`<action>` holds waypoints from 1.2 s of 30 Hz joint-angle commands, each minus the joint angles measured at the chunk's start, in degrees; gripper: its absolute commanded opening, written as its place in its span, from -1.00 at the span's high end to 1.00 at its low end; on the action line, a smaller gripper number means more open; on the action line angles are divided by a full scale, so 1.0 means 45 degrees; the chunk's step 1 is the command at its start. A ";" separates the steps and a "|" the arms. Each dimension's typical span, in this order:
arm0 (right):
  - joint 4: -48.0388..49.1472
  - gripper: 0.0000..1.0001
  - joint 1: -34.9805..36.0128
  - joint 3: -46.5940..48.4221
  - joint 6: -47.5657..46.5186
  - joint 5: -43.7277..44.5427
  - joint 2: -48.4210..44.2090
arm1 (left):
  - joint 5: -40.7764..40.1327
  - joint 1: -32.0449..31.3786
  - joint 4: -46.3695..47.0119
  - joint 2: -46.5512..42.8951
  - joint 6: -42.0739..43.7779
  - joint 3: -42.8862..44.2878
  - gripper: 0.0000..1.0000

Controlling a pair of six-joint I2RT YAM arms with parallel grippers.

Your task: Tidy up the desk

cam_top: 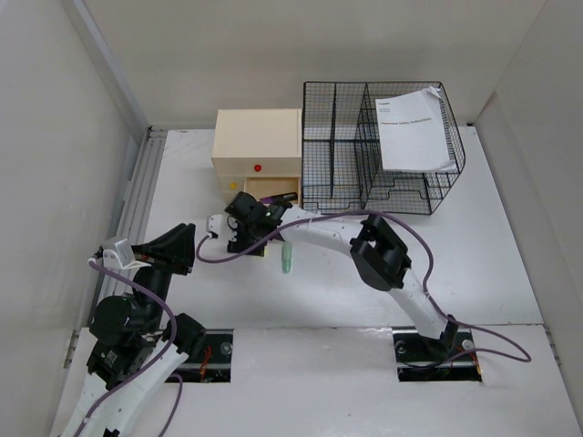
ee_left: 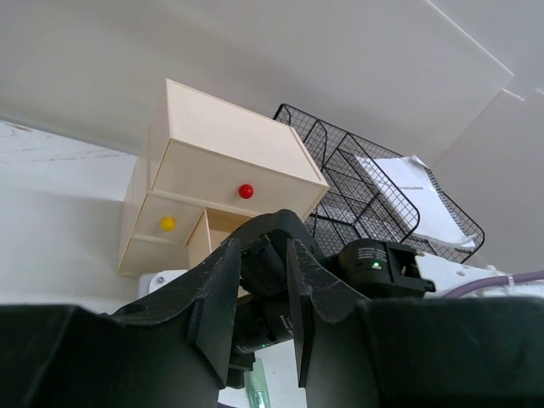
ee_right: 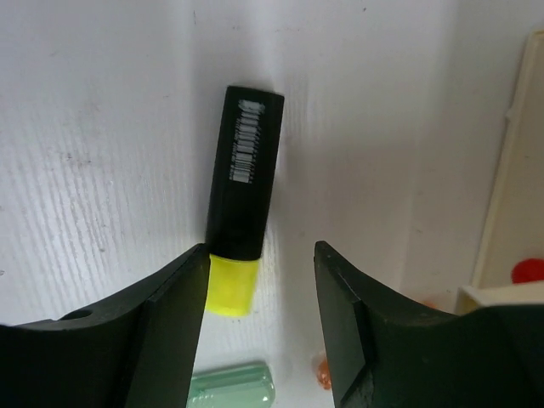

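Note:
The white desk (cam_top: 492, 255) has a ribbed rail (cam_top: 137, 200) along its left edge. My right gripper (cam_top: 244, 228) reaches left in front of the cream drawer box (cam_top: 257, 150). In the right wrist view it (ee_right: 261, 255) is open, low over the desk (ee_right: 102, 127). A black highlighter with a yellow cap (ee_right: 240, 200) lies flat there, its yellow end beside the left finger (ee_right: 170, 323). My left gripper (cam_top: 178, 248) is open and empty at the left; in its own view it (ee_left: 259, 297) points at the drawer box (ee_left: 229, 161).
The box's bottom drawer (cam_top: 271, 189) is open below a red knob (cam_top: 258, 167) and beside a yellow knob (cam_top: 230, 186). A black wire-mesh rack (cam_top: 378, 146) holds a paper (cam_top: 414, 127). A pale green object (cam_top: 286, 258) and a small orange thing (ee_right: 323, 371) lie near the right gripper.

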 commanded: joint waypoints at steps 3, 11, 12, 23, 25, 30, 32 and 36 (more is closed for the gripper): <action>-0.0416 -0.16 -0.0074 0.0871 0.0379 -0.0724 0.0524 | -0.0109 0.0060 0.0538 -0.0182 0.0150 0.0121 0.48; -0.0786 -0.21 -0.0191 0.0871 0.0496 -0.1230 0.0914 | -0.0109 0.0060 0.0538 -0.0182 0.0150 0.0121 0.48; -0.0787 -0.21 -0.0191 0.0871 0.0496 -0.1231 0.0914 | -0.0109 0.0060 0.0538 -0.0182 0.0150 0.0121 0.48; -0.3014 -0.12 -0.0425 0.1771 0.0067 -0.3438 0.1774 | -0.0109 0.0060 0.0538 -0.0182 0.0150 0.0121 0.48; -0.3130 -0.06 -0.0425 0.1634 0.0067 -0.3672 0.1658 | -0.0109 0.0060 0.0538 -0.0182 0.0150 0.0121 0.48; -0.3131 0.09 -0.0425 0.1515 0.0475 -0.3673 0.1657 | -0.0109 0.0060 0.0538 -0.0182 0.0150 0.0121 0.46; -0.2840 0.23 -0.0425 0.1515 0.0729 -0.3673 0.1657 | -0.0109 0.0060 0.0538 -0.0182 0.0150 0.0121 0.46; -0.2449 0.49 -0.0425 0.1205 0.1063 -0.3225 0.1539 | -0.0109 0.0060 0.0538 -0.0182 0.0150 0.0121 0.46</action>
